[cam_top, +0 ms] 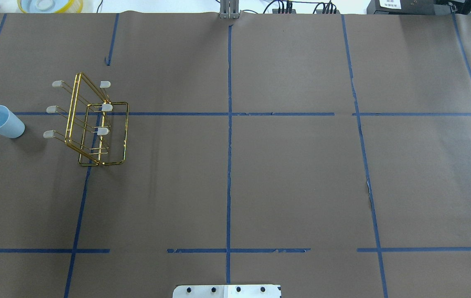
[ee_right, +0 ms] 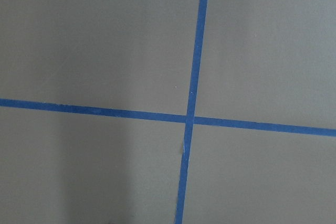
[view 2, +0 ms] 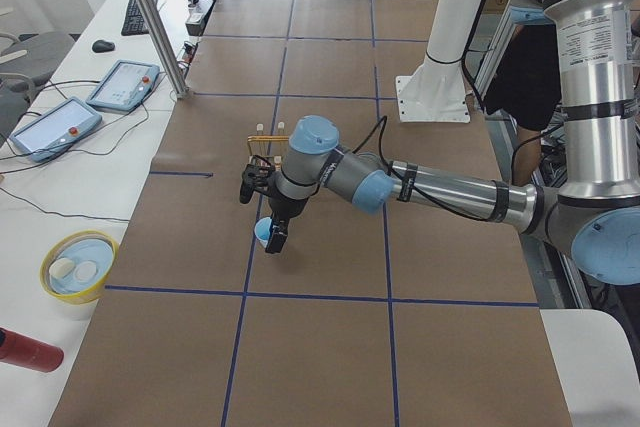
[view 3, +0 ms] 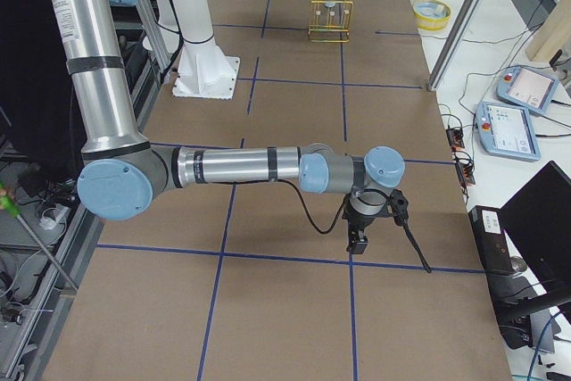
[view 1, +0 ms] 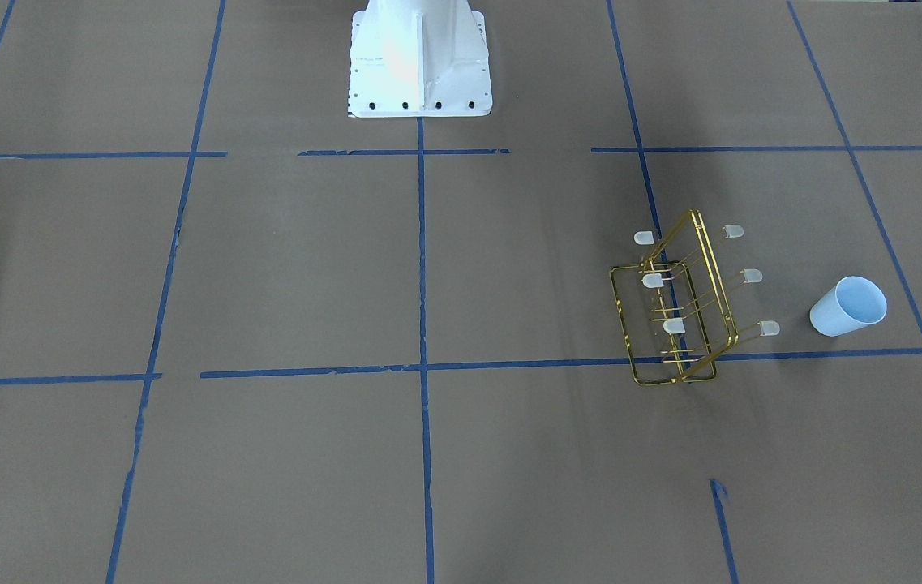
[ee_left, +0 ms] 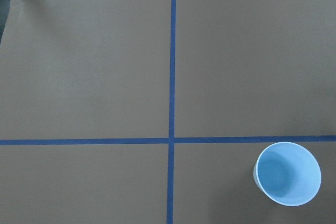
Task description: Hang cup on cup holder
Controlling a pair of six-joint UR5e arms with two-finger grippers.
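The pale blue cup (cam_top: 2, 121) stands upright, mouth up, on the brown table left of the gold wire cup holder (cam_top: 73, 108). Both also show in the front view: the cup (view 1: 848, 307) and the holder (view 1: 714, 276). The left wrist view looks down into the cup (ee_left: 287, 173) at its lower right. In the left side view my left gripper (view 2: 275, 239) hangs just above the cup (view 2: 263, 232); it is open. My right gripper (view 3: 357, 243) hovers over bare table far from the holder (view 3: 330, 24); it is open too.
The white robot base (view 1: 420, 65) stands at the table's edge. A yellow bowl (view 2: 78, 265), a red object (view 2: 25, 349), control tablets (view 2: 120, 82) and a metal post (view 2: 150, 17) sit on the far side. Blue tape lines cross the table.
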